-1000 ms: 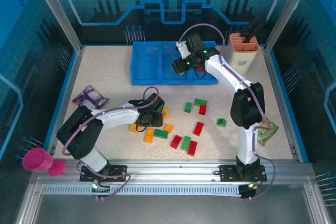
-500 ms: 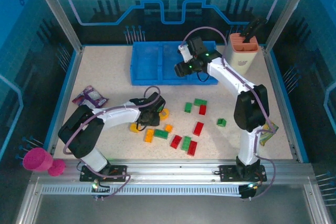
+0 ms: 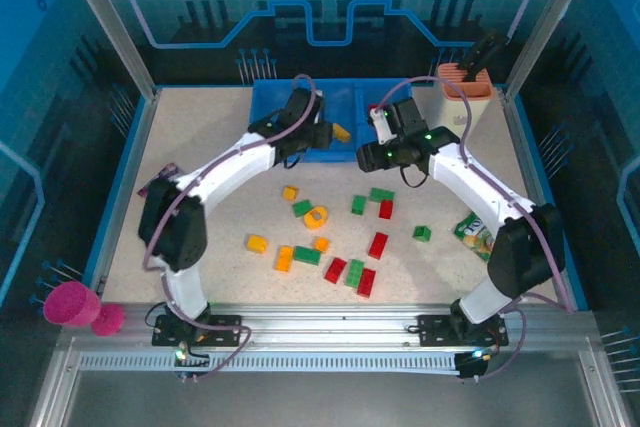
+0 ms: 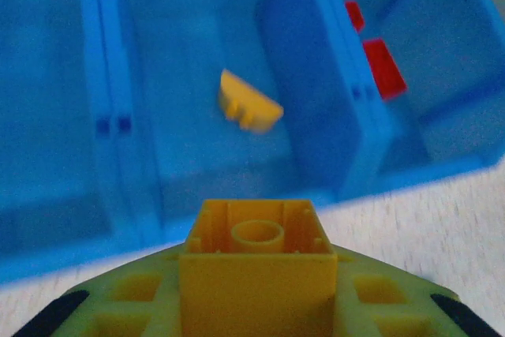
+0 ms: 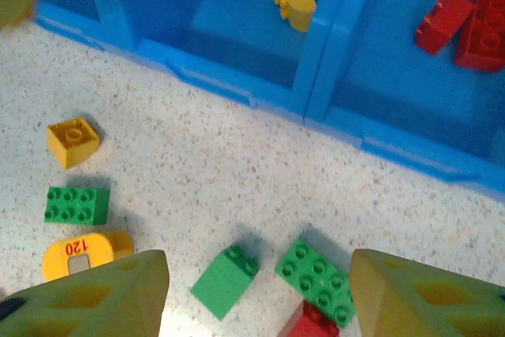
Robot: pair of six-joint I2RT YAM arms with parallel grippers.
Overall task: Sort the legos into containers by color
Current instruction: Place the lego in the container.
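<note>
The tabletop (image 3: 200, 137) carries the blue tray (image 3: 270, 132) at twelve o'clock. Its containers hold one yellow piece (image 4: 248, 104) and a few red bricks (image 5: 465, 13), so sorting looks early, with a dozen-odd legos (image 3: 330, 247) lying loose at centre. The left arm stretches to the tray, the left gripper (image 3: 322, 133) clamped on a yellow brick (image 4: 256, 254). The right gripper (image 5: 256, 293) hovers at the tray's five o'clock, fingers apart.

Bare table (image 3: 228, 215) left of brick cluster (image 3: 335, 267) gives passage, though left arm (image 3: 225, 165) spans above it. Mid compartment (image 4: 197, 140) mostly open bar one yellow piece (image 4: 248, 102), w/ divider walls either side. Rt far corner prob. blocked by peach holder (image 3: 462, 87).
</note>
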